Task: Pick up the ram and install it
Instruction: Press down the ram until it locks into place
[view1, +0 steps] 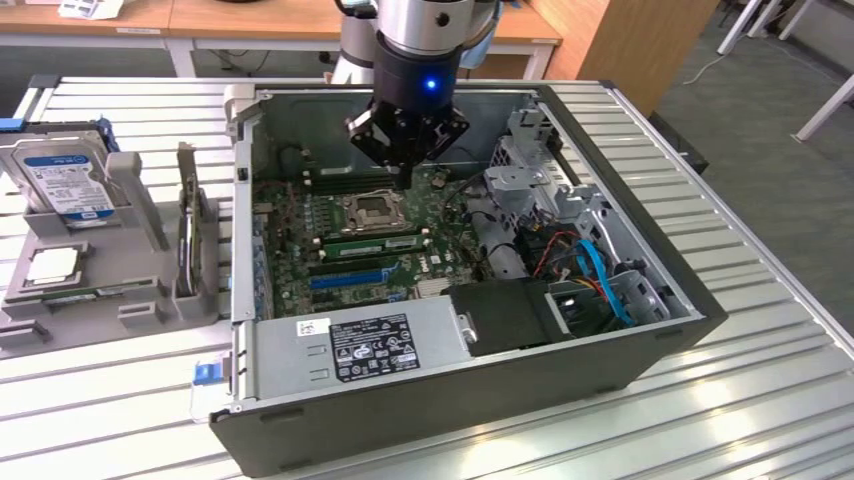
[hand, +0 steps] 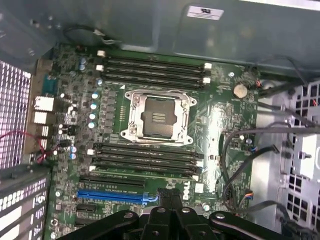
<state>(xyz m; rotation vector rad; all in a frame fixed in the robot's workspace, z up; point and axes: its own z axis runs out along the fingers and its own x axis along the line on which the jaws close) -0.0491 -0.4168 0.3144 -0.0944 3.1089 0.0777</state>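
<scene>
Lower left of the exterior view: the ram (view1: 104, 291), a thin green circuit-board stick with pale labels, lies in a grey holder tray (view1: 147, 312), its long axis running left to right. Upper centre: the black gripper (view1: 404, 160) hangs over the green motherboard (view1: 447, 215), jaws pressed together.

One computer case (view1: 561, 370), one hard drive (view1: 60, 180), one tool (view1: 404, 150).

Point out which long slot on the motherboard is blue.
The blue slot, lying between the processor socket and the power supply. It alone is bright blue; none of the other long slots has that colour.
</scene>
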